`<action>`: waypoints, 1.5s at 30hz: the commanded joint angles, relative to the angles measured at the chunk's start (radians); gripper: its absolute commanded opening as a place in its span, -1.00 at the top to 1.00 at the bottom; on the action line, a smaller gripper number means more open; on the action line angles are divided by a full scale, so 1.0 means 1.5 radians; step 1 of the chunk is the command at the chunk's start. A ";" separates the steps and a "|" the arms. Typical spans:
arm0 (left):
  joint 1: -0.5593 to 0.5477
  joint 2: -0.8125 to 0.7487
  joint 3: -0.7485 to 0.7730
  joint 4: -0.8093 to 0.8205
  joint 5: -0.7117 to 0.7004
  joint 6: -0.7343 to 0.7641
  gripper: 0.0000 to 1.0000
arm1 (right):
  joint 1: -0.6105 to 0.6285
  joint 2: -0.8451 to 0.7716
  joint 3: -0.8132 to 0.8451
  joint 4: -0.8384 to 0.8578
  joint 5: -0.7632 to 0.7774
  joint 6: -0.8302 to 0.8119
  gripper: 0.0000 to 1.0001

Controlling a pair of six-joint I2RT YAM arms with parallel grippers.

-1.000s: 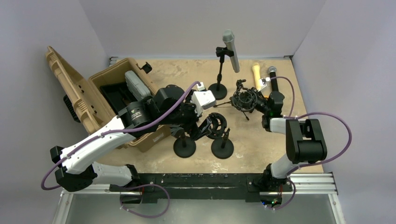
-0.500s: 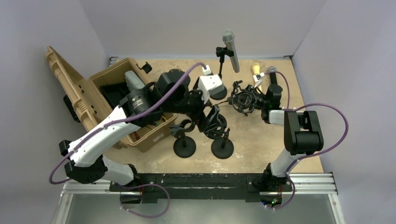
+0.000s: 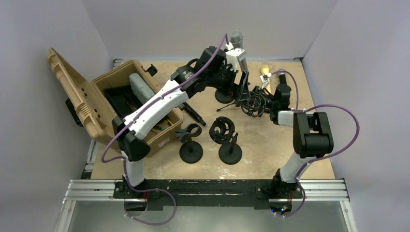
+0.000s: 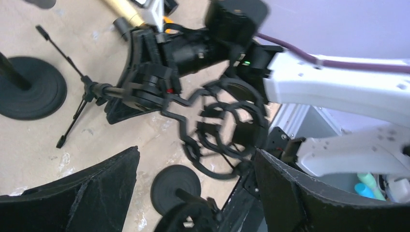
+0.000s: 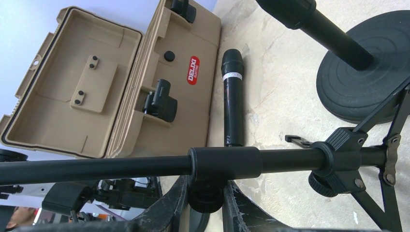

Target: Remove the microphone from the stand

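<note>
- Microphone (image 3: 236, 36) is seen clipped, head up and tilted, in the far stand (image 3: 222, 98) near the back wall; it is not yet gripped.
- Left gripper (image 4: 196, 164) is held wide open just beside the shock mount. Nothing lies between its fingers (image 4: 96, 193), and contact cannot be told from overhead.
- Right gripper (image 5: 206, 195) is clenched on the collar of a tripod rod (image 5: 290, 159), which belongs to a different stand carrying the shock mount (image 3: 255, 102).
- Risk judged: the microphone's own stand is left unsteadied, so a pull off the clip's axis could tip or drag it.
- Risk judged: both wrists are crowded together, so a swing of the left arm could strike the tripod or the right wrist.
- Risk judged: a shallow pinch on the smooth grey barrel could slip.
</note>
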 commanded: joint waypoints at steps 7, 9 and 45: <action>0.030 0.060 0.025 0.092 -0.022 -0.074 -0.54 | 0.008 0.006 0.000 -0.005 0.018 -0.009 1.00; 0.030 0.058 -0.008 0.123 -0.009 -0.109 -0.53 | 0.009 0.007 0.004 -0.009 0.020 -0.010 1.00; 0.052 -0.089 -0.443 0.776 0.079 -0.743 0.71 | 0.010 -0.194 -0.173 0.122 0.162 -0.013 -0.36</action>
